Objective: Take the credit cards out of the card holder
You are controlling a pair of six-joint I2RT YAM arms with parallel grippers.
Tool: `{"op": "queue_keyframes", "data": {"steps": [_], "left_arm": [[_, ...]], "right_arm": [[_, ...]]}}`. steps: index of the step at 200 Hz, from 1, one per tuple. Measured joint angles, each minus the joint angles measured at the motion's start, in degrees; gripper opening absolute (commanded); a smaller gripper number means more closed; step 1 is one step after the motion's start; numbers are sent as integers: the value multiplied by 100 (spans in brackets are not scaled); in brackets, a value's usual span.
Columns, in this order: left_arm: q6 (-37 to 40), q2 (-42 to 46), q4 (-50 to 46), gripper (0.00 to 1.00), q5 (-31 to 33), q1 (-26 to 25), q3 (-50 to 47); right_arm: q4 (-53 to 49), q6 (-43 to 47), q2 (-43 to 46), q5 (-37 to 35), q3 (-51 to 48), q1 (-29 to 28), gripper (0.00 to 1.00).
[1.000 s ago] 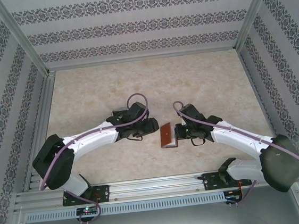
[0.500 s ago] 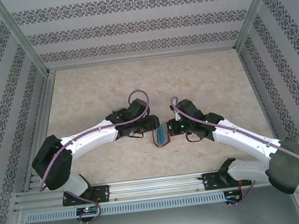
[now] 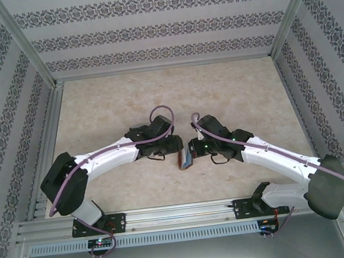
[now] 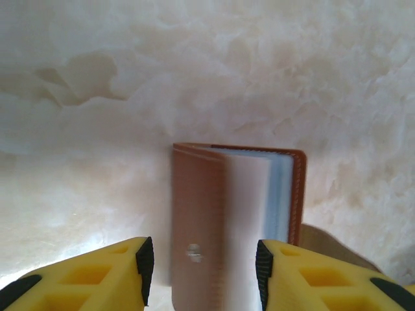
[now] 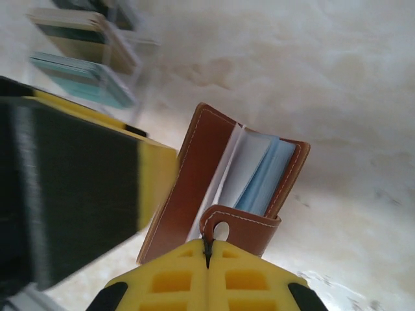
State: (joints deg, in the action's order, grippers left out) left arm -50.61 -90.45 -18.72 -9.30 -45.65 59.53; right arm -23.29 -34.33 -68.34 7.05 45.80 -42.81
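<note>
- Top external view: the card holder has been tipped up off its brown back. A second ago it lay nearly flat on the tabletop between the two arms. Now it stands on edge with its blue-grey inside turned upward. The right claw has been carried leftward with it, and the left claw is parked just beside it on the other side.
- Left wrist view: the card holder is seen upright and fanned open, brown cover to the left and pale leaves to the right. The plastic sleeves show as thin blue-grey edges tucked against the far cover, no credit cards drawn out yet. The left claw's yellow fingers are held apart on either side of the holder's lower part. They have been narrowed a little over the last second. No contact with the leather can be made out.
- Right wrist view: the right claw's fingers are pressed together, and the snap tab appears to be pinched at their tips, so the holder is hung open from it. The plastic sleeves are exposed between the covers. A clear tray of teal and dark cards sits blurred behind.
- Judged from this, the opening step is done and the cards have been made reachable. Extraction has not been started.
</note>
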Motion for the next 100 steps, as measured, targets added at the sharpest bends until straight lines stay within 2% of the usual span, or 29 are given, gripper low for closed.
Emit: {"op": "queue_keyframes", "data": {"steps": [25,45,63,100], "left_arm": [[101,291,-70,48,101,39,9],[138,339,-52,44,61,39,20],[118,243,11,37,-79,39,20],[52,-146,258,33,-352,39,-20]], "right_arm": [[114,0,-85,31,153,-72,0],[103,0,-127,28,151,-68,0],[103,-2,-127,22,116,-28,0],[96,-2,-118,-15,-129,173,0]]}}
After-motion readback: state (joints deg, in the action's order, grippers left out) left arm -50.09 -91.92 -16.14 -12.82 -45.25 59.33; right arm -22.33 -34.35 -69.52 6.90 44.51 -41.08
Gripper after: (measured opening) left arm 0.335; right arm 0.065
